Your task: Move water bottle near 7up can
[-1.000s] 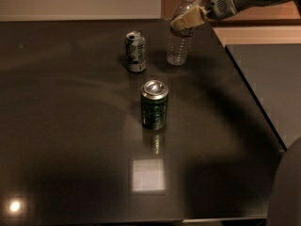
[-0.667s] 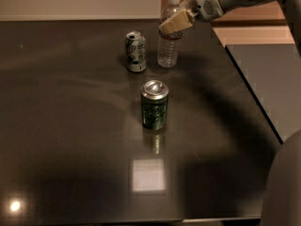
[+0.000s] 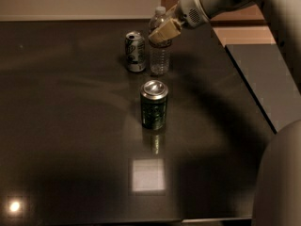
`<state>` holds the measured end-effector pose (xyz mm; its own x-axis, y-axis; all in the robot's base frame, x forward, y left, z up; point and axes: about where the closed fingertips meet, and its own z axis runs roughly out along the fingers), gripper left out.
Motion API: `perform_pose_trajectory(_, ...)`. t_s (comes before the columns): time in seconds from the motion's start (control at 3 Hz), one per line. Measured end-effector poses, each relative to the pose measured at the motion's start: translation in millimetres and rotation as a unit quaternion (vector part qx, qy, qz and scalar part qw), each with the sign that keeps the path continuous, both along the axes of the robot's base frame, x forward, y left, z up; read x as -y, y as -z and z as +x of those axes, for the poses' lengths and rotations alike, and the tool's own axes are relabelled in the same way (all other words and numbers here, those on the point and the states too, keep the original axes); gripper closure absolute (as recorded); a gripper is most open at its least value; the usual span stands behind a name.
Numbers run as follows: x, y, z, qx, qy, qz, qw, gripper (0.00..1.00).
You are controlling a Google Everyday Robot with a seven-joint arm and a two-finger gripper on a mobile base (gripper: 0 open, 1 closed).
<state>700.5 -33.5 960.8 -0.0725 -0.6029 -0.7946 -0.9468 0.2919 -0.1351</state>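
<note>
The gripper pinches the upper body of the clear plastic water bottle. The bottle stands upright near the far edge of the dark glossy desk, just right of the silvery-white dented 7up can. A dark green can with a silver top stands toward the desk's middle, apart from both.

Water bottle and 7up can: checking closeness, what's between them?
Camera view: only a sliver of bare table separates the water bottle and 7up can; the gripper sits at the bottle's shoulder.
</note>
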Motion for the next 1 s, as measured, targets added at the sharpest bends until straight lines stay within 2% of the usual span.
perform_pose_trajectory(0.33,-2.1,8.5,1.0,0.004,-0.002,-0.007,1.0,0.66)
perform_pose_trajectory(1.0,-1.4,14.0,3.7,0.018,0.003,-0.007,0.9998,0.18)
